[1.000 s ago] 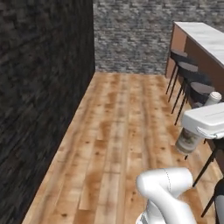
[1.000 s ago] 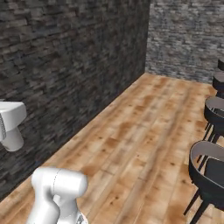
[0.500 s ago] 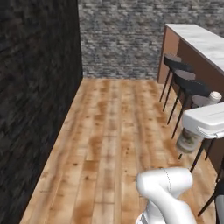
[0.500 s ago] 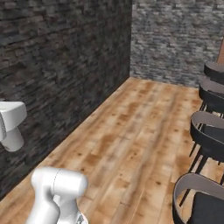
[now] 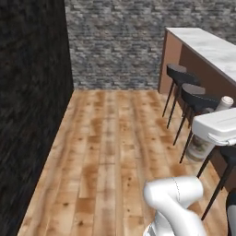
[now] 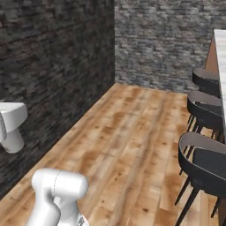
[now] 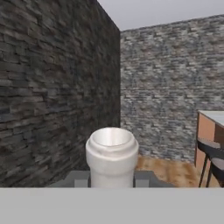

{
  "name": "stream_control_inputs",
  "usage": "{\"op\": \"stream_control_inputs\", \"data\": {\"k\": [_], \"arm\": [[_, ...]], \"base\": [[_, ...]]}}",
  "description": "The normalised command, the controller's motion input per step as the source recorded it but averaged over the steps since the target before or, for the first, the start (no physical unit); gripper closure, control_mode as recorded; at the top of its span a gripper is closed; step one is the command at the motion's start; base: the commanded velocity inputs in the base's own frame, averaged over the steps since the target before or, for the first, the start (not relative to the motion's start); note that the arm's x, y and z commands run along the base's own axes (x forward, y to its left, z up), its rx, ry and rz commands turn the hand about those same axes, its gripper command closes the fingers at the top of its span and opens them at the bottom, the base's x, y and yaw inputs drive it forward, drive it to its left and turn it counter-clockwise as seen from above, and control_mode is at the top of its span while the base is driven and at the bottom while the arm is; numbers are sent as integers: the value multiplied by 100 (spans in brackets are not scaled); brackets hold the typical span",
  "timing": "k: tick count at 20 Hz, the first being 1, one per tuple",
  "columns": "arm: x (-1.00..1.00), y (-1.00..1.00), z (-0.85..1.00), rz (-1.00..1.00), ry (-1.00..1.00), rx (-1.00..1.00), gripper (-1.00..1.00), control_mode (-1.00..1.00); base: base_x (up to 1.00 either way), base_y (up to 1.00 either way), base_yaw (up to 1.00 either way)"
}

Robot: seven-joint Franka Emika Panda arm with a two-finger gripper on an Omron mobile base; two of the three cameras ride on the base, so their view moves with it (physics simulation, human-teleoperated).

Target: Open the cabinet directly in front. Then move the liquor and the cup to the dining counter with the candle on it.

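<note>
The gripper (image 7: 111, 180) is clamped on the slim greyish-beige glass liquor bottle (image 7: 111, 154), with a finger (image 7: 78, 179) on each side. In the left base view the bottle (image 5: 201, 147) hangs at 3 o'clock, in the air over the wooden floor (image 5: 110, 152). The long white marble worktop (image 5: 207, 46) is at 2 o'clock, with dark stools (image 5: 184, 76) beside it.

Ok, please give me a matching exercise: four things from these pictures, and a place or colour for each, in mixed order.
Things:
1. liquor
2. stools
3. counter
4. floor

Place or colour:
a. brown wood planks
b. white marble top
c. held in the gripper
d. dark, beside the counter

Pairs: 1-c, 2-d, 3-b, 4-a.
</note>
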Motion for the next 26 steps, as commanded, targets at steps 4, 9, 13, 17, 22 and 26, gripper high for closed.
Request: {"op": "stream_control_inputs", "data": {"k": [4, 9, 13, 17, 22, 26], "arm": [[0, 0, 0, 0, 0, 0, 100, 100], [0, 0, 0, 0, 0, 0, 100, 100], [0, 0, 0, 0, 0, 0, 100, 100], [0, 0, 0, 0, 0, 0, 100, 100], [0, 0, 0, 0, 0, 0, 100, 100], [0, 0, 0, 0, 0, 0, 100, 100]], "base": [[73, 0, -20], [52, -2, -24], [31, 0, -27], [16, 0, -32], [13, 0, -37], [14, 5, -41]]}}
